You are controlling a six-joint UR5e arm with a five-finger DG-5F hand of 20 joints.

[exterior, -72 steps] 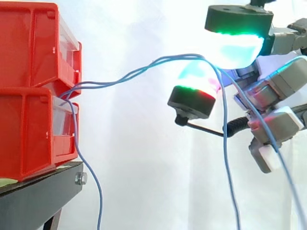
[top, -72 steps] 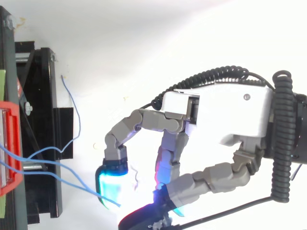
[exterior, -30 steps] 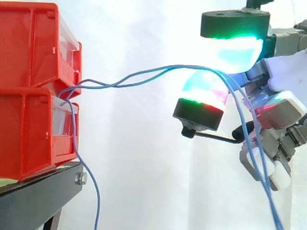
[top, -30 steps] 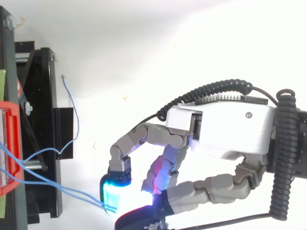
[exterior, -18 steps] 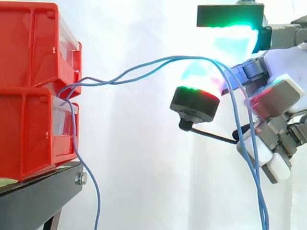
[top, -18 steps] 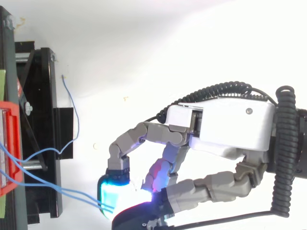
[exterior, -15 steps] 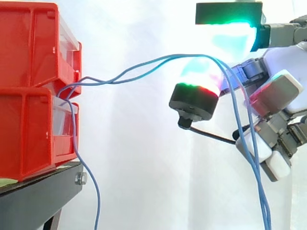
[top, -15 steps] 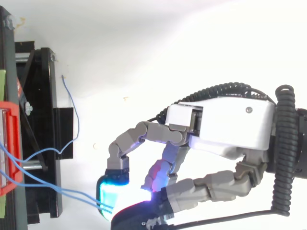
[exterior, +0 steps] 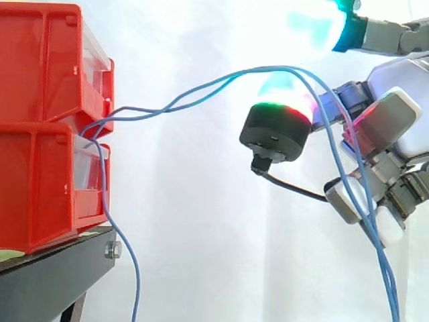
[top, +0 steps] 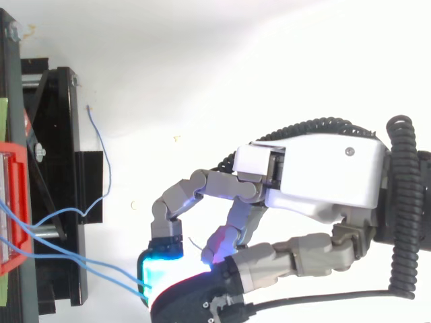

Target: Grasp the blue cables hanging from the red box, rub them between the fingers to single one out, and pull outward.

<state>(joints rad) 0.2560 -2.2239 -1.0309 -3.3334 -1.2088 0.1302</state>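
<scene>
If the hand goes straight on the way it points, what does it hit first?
Probably the red bins, near the seam between them in the side view; the blue cables draped on the hand span that gap. From above the line skirts the bins' end; it might miss.

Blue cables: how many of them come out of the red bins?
3. Two cables run from the bins to the hand and drape over it; a third cable hangs beside the stand. More may hide inside the bins.
</scene>
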